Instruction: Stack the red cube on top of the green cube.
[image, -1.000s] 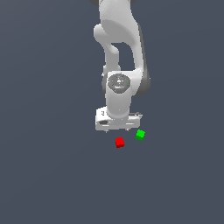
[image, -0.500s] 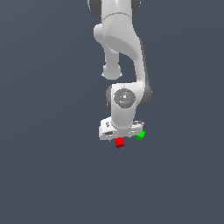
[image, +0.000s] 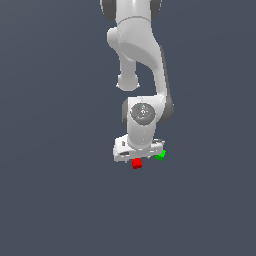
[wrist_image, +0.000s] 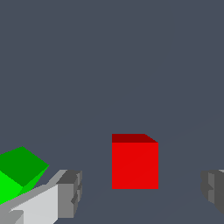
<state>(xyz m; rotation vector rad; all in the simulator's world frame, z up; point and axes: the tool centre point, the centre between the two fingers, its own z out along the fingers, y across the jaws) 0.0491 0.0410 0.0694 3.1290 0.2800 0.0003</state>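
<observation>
Red cube (wrist_image: 134, 165) on the floor between the spread fingers (wrist_image: 70, 192) of the gripper (wrist_image: 140, 192), untouched. Green cube (wrist_image: 17, 173) just beside one finger. Risk: nudging green while closing, or a skewed pinch twisting red.

From my exterior view the hand (image: 139, 155) covers the tops of the red cube (image: 136, 163) and the green cube (image: 160, 156); its fingertips are hidden. On the wrist view the green cube (wrist_image: 17, 173) runs off the edge, one finger (wrist_image: 213, 189) too, so contact looks unclear.
</observation>
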